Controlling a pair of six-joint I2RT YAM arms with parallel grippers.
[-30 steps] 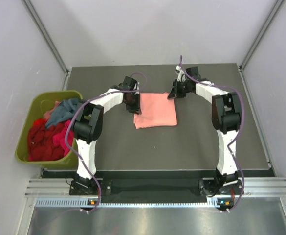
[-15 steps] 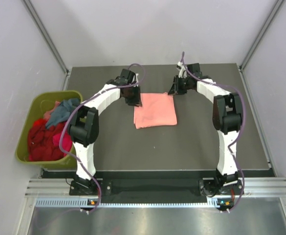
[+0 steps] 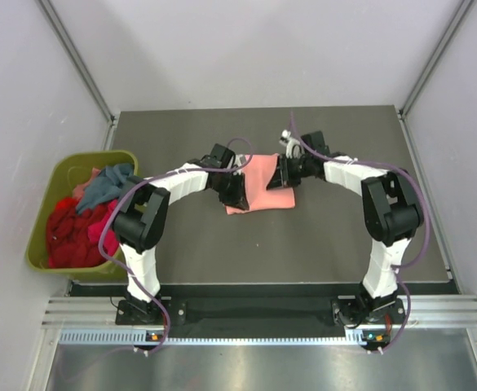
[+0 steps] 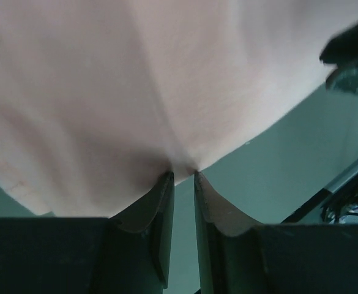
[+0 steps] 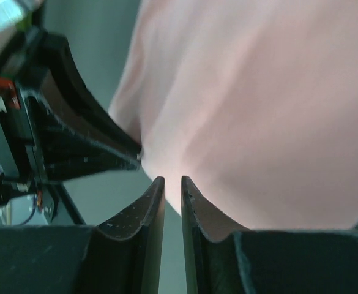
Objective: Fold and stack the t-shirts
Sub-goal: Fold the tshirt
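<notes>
Dark desk [image 3: 344,236] between pale walls. At its middle lies the salmon-pink t-shirt [image 3: 264,195], partly doubled over. The left end effector [image 3: 235,192] and right end effector [image 3: 282,173] are each empty, moving above the t-shirt. Best to reach down and grasp both corners of the near edge before lifting. The other t-shirts [image 3: 79,232] sit in the olive-green bin [image 3: 49,181] to the left.
</notes>
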